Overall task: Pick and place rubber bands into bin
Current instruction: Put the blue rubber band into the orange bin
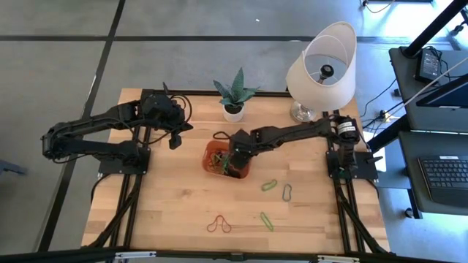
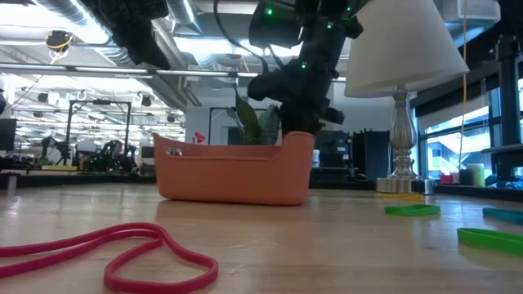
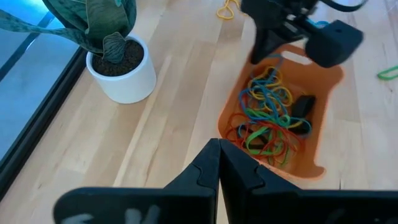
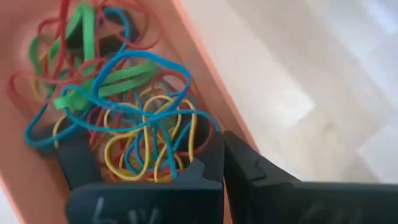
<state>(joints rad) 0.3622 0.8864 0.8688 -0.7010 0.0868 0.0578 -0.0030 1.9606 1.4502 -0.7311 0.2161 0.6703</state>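
A: Hovering over the bin (image 1: 221,161), the right gripper (image 1: 235,162) sits at its right-hand end, fingers pointing down into the pile of rubber bands (image 4: 118,106) already collected there.

B: And its fingers?

A: In the right wrist view they meet along one seam, pressed together, and a blue band is held at their tips. The 1 blue loop lying close by is loose on the tabletop, apart from the pile.

B: So what does the next move depend on?

A: On the loose bands lying on the tabletop (image 1: 161,212), most toward the front edge from the bin, with a yellow one to its right. A green band and the blue one lie nearest, to the front-right of the gripper; a second green one (image 1: 266,220) and the red band (image 1: 218,224) lie farther forward. The second green one runs diagonally.

B: Which arm is nearer?

A: The right, clearly. The left gripper (image 1: 175,136) waits behind and to the left of the bin, fingers clenched on nothing, well apart from every loose band.
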